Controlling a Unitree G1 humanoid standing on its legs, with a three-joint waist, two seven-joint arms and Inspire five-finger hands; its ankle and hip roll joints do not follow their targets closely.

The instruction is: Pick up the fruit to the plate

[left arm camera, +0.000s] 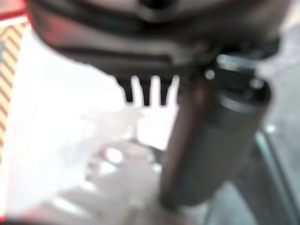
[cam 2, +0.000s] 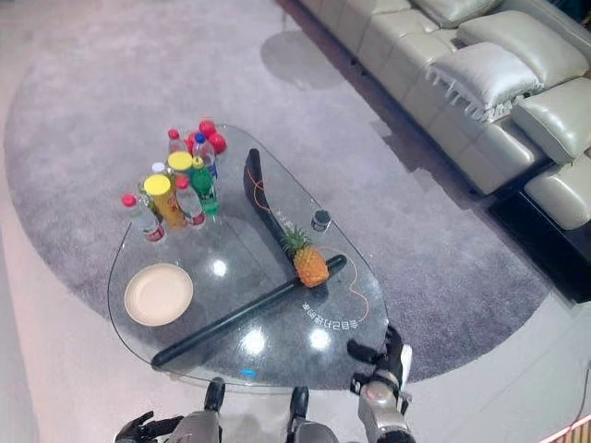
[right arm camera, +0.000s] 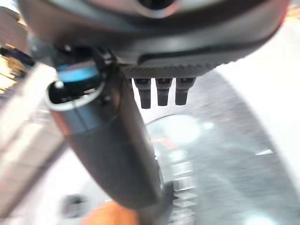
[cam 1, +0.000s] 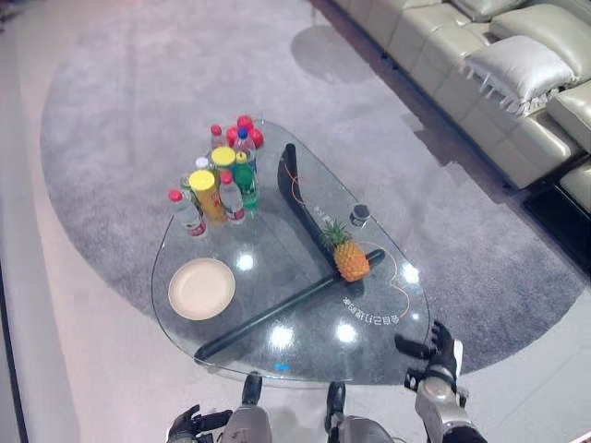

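Note:
A small pineapple (cam 1: 350,255) lies on its side on the glass table (cam 1: 305,328), right of the middle, above the dark crossing bar under the glass. A round cream plate (cam 1: 201,289) lies at the table's near left. My right hand (cam 1: 438,352) hovers open by the table's near right edge, a short way from the pineapple; its straight fingers (right arm camera: 162,92) and thumb (right arm camera: 108,140) show in the right wrist view, with an orange blur of the pineapple (right arm camera: 110,216) past them. My left hand (cam 1: 189,424) hangs low below the near edge, fingers (left arm camera: 146,90) straight, holding nothing.
Several bottles and a yellow can (cam 1: 207,195) cluster at the table's far left, with red fruit (cam 1: 247,129) behind them. A small dark cup (cam 1: 360,214) sits beyond the pineapple. A beige sofa (cam 1: 499,74) stands far right on the grey carpet.

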